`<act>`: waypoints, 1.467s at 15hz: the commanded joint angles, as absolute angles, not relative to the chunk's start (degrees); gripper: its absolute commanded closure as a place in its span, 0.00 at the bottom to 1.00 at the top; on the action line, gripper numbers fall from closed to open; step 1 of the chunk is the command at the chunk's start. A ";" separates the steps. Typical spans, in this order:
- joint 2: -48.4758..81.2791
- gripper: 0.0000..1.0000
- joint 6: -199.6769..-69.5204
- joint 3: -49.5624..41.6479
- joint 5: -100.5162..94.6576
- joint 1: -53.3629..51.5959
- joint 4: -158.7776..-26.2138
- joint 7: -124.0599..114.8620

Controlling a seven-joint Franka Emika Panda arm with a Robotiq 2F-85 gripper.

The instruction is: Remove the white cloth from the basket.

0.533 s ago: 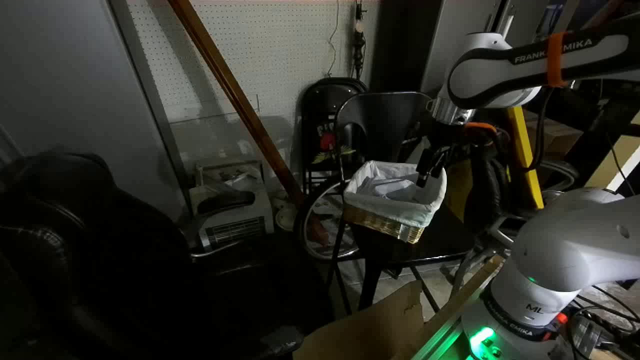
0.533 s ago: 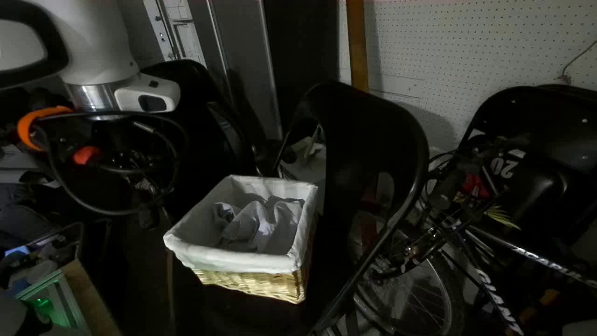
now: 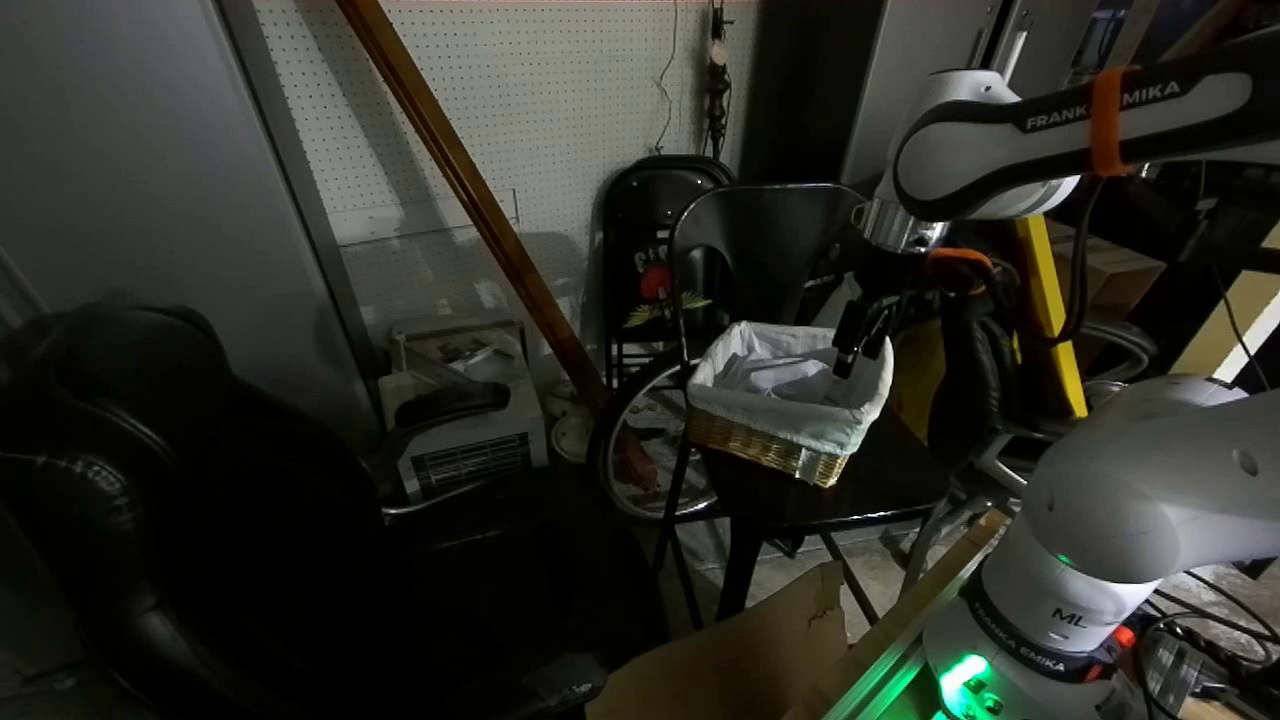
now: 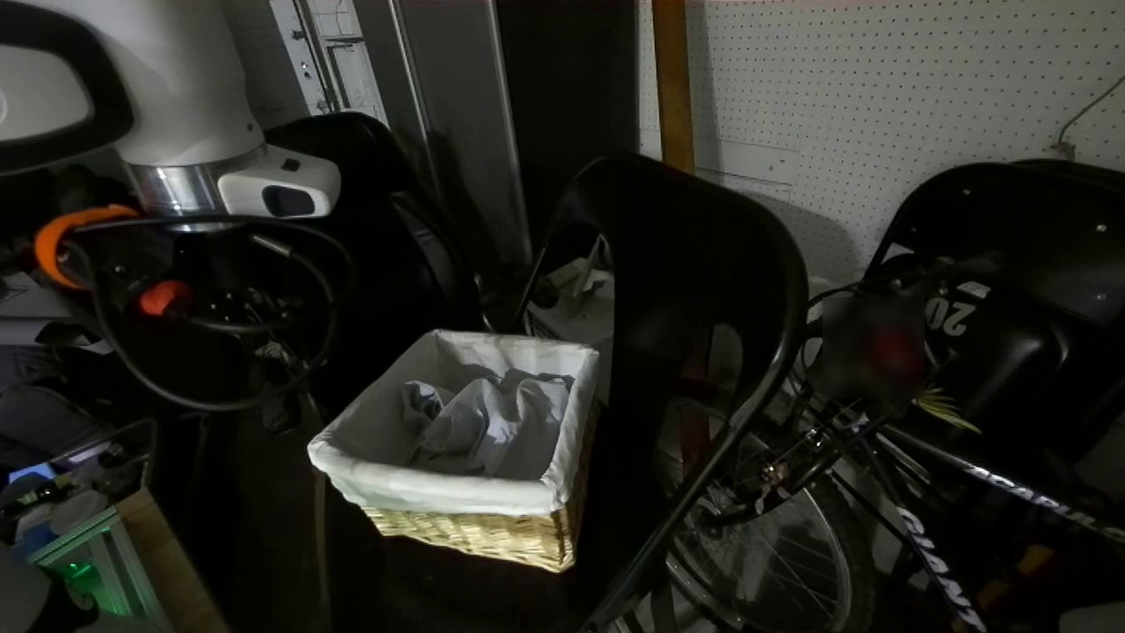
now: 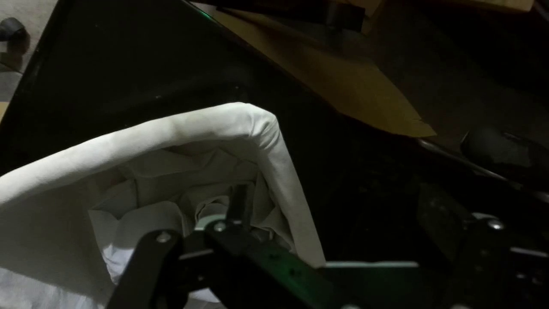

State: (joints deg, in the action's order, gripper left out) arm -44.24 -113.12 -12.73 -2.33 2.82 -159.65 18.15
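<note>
The white cloth (image 3: 785,378) lies crumpled inside the wicker basket (image 3: 765,440), which has a white liner folded over its rim. The cloth also shows in an exterior view (image 4: 497,422) and in the wrist view (image 5: 150,223). The basket (image 4: 475,532) stands on a black chair seat. My gripper (image 3: 858,345) is open and empty, at the basket's end nearest the arm. In the wrist view the gripper (image 5: 341,210) has one finger over the basket's inside and the other outside the rim, over dark chair. Its fingertips are hard to see in an exterior view (image 4: 272,387).
The black chair's backrest (image 4: 677,264) rises beside the basket. A bicycle (image 4: 791,527) and folded chairs (image 4: 1011,246) stand behind. A cardboard sheet (image 3: 750,650) is below the seat's front. A black armchair (image 3: 250,520) stands to the side. A cable loop (image 4: 334,352) hangs around the wrist.
My arm and gripper have come down very slightly. The basket and cloth have not visibly moved.
</note>
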 commanded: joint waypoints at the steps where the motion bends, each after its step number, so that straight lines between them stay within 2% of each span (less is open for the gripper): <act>1: -40.90 0.00 -116.58 -11.23 -1.47 3.15 -158.34 15.26; 12: -18.32 0.00 -146.21 -3.01 -6.66 9.31 -154.57 -5.10; 18: -5.01 0.00 -154.33 -2.52 -12.32 13.58 -149.37 -15.73; 22: 2.07 0.00 -154.06 -4.28 -19.52 13.32 -144.78 -24.44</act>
